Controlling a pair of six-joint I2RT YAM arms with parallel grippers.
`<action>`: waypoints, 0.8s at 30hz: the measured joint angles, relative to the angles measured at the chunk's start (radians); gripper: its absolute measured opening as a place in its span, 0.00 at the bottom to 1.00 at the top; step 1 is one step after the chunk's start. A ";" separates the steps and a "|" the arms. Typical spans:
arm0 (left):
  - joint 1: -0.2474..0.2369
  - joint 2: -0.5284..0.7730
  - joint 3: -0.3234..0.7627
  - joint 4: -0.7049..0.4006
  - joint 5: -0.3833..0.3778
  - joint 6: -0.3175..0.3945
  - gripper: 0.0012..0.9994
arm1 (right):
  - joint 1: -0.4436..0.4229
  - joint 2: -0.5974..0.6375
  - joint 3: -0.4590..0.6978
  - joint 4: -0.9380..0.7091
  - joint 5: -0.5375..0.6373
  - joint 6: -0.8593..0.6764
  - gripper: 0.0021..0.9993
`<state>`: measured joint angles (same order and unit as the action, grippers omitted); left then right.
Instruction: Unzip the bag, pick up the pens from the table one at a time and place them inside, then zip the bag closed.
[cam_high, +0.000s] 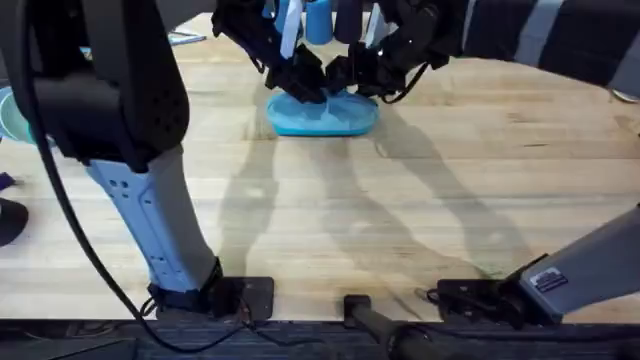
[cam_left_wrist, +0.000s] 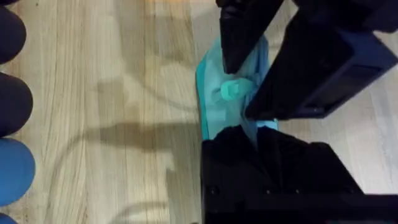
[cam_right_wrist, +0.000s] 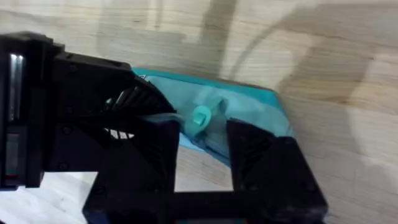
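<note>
1. Both tools meet over the small light-blue soft fabric pouch (cam_high: 322, 113) at the far middle of the light wood plank counter (cam_high: 400, 220) in the overhead view. The left tool (cam_high: 308, 85) comes in from the left and the right tool (cam_high: 358, 78) from the right, both touching or just above the bag's top. From up here I can't tell if either is clenched.

2. Left wrist view: the pouch (cam_left_wrist: 214, 106) stands up on the counter with its little teal zipper pull (cam_left_wrist: 231, 91) showing, and the right tool (cam_left_wrist: 239, 81) has its fingers spread to either side of that pull, not yet pinched on it. The left tool's own fingers press the fabric near the middle of the pouch's top; clamped or just resting, can't say.

3. Right wrist view: the pull (cam_right_wrist: 201, 117) sits in the gap between the right tool's open fingers.

4. My guess: a zipper step is in hand. Next: pinch the pull, then drag it along while the left steadies the bag.

5. Room: blue cylinders (cam_high: 318, 20) stand behind the pouch.
</note>
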<state>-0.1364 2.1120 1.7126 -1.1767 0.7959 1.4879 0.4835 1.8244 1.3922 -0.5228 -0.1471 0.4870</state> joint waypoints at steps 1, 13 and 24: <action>0.000 0.000 0.000 0.001 0.000 0.000 0.04 | 0.000 0.000 0.000 0.002 -0.001 0.001 0.42; -0.001 0.000 0.000 0.003 -0.002 0.000 0.04 | 0.001 0.000 0.000 0.012 -0.004 0.000 0.04; -0.002 0.000 0.000 0.003 -0.004 0.000 0.04 | 0.000 0.000 0.000 0.013 -0.004 0.000 0.03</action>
<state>-0.1379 2.1120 1.7126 -1.1733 0.7922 1.4879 0.4839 1.8244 1.3922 -0.5102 -0.1509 0.4866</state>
